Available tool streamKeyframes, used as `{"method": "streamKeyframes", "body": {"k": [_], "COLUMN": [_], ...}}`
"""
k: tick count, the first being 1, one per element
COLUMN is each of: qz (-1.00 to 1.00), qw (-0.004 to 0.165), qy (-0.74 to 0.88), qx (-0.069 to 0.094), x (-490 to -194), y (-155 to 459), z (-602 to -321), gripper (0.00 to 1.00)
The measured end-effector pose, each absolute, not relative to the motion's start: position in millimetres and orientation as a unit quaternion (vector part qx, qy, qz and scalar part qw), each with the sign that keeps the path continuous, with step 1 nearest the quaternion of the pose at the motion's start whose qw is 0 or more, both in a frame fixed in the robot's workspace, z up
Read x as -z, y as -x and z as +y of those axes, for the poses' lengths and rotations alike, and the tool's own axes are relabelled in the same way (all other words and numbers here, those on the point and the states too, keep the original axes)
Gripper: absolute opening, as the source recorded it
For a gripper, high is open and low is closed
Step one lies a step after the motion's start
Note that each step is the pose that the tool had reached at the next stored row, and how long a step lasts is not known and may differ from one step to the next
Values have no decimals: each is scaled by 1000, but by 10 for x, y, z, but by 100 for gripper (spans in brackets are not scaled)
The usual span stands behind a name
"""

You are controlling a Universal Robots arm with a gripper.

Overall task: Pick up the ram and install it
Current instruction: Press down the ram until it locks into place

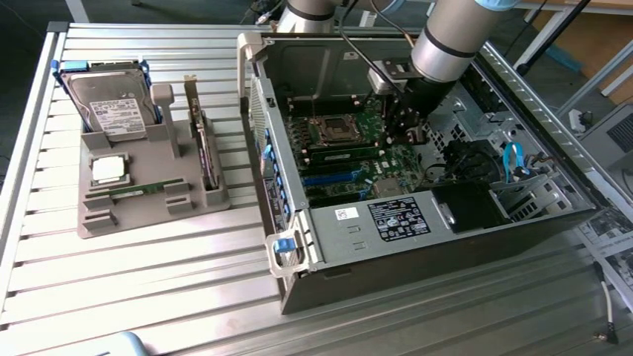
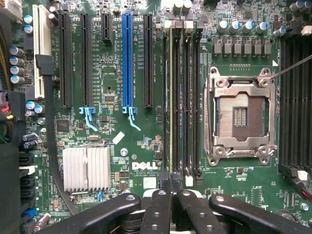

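A ram stick (image 1: 138, 190), green and narrow, stands on its long edge in a groove of the grey tray (image 1: 148, 219) at the exterior view's left. A second green ram (image 1: 346, 155) stands edge-on in one of the black memory slots (image 2: 171, 97) on the motherboard inside the open case. My gripper (image 1: 404, 137) is down in the case above the board. Its black fingers (image 2: 170, 192) are shut tip to tip over the end of that occupied slot. I see nothing held between them. Whether they touch the stick's edge, I cannot tell.
The tray also carries a hard drive (image 1: 114, 104), a square silver chip (image 1: 109, 169) and an upright dark card (image 1: 203, 141). Beside the slots sit the open processor socket (image 2: 240, 114), a finned heat sink (image 2: 87, 168) and a blue slot (image 2: 127, 58). The case walls (image 1: 287, 222) ring the board.
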State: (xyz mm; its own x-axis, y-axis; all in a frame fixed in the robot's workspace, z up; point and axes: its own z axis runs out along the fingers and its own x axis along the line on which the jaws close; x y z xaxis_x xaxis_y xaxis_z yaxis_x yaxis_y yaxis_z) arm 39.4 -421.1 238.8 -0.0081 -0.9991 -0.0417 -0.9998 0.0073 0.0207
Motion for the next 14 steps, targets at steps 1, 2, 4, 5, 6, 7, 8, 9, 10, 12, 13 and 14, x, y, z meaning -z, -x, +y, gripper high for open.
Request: {"method": "streamKeyframes", "body": {"k": [1, 2, 4, 5, 6, 7, 8, 9, 10, 12, 13, 14], "qz": [710, 710, 710, 710, 710, 710, 710, 710, 710, 710, 710, 710], "qw": [7, 7, 7, 7, 7, 7, 7, 8, 8, 7, 7, 7], "qy": [704, 704, 704, 704, 704, 704, 704, 704, 704, 704, 704, 704], "qx": [-22, -22, -22, -22, -22, -22, -22, -22, -22, -22, -22, -22], "x": [-2386, -2384, -2377, -2377, -2377, -2377, -2376, -2372, -2366, -2355, -2351, -2349], "y": [-394, -394, -394, -394, -394, -394, -394, -394, -394, -394, -394, -394], "z": [-4211, -4211, -4211, -4211, -4211, -4211, -4211, -4210, -4210, -4211, -4210, -4211], "gripper": [11, 11, 11, 11, 11, 11, 11, 11, 11, 11, 11, 11]}}
